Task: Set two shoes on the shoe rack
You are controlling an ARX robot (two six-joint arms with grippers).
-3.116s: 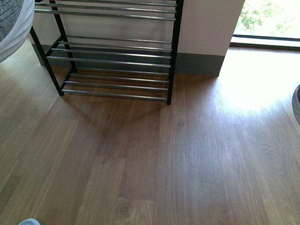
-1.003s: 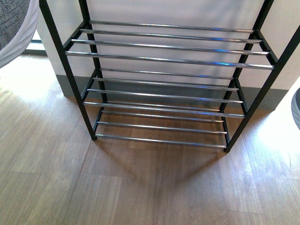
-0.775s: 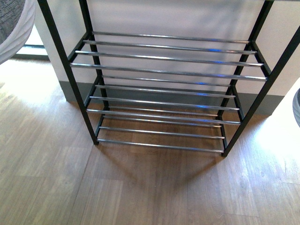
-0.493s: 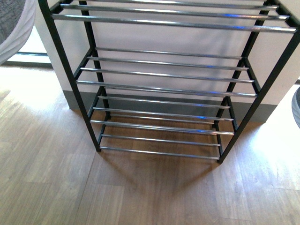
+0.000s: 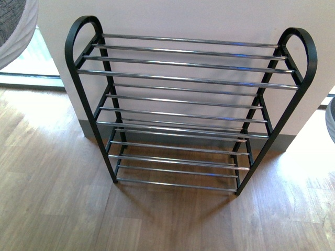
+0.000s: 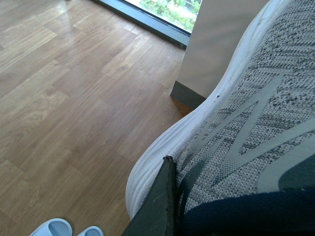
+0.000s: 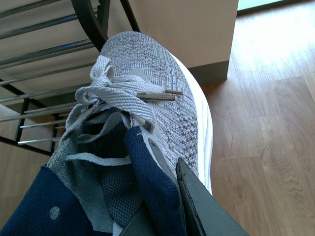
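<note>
The shoe rack (image 5: pixel 188 78) stands against the wall in the middle of the front view, with a black frame, rounded top ends and bare chrome bars on every tier. My left gripper (image 6: pixel 173 172) is shut on one grey knit shoe (image 6: pixel 246 113) with a white sole, held above the floor. That shoe shows at the front view's top left corner (image 5: pixel 13 26). My right gripper (image 7: pixel 165 164) is shut on the navy collar of the other shoe (image 7: pixel 152 78), whose toe points at the rack's right end (image 7: pixel 88 19). A sliver of that shoe shows at the front view's right edge (image 5: pixel 331 125).
Wood floor (image 5: pixel 52 198) lies in front of the rack. A pale wall with a grey skirting (image 5: pixel 183 15) stands behind it. Bright floor-level windows flank the wall (image 6: pixel 167 7). A pair of white slippers (image 6: pixel 64 228) lies on the floor below the left shoe.
The front view has swung onto the rack and pulled back. The whole rack with its rounded top ends now shows, where only the lower tiers did before. Both shoes stay held.
</note>
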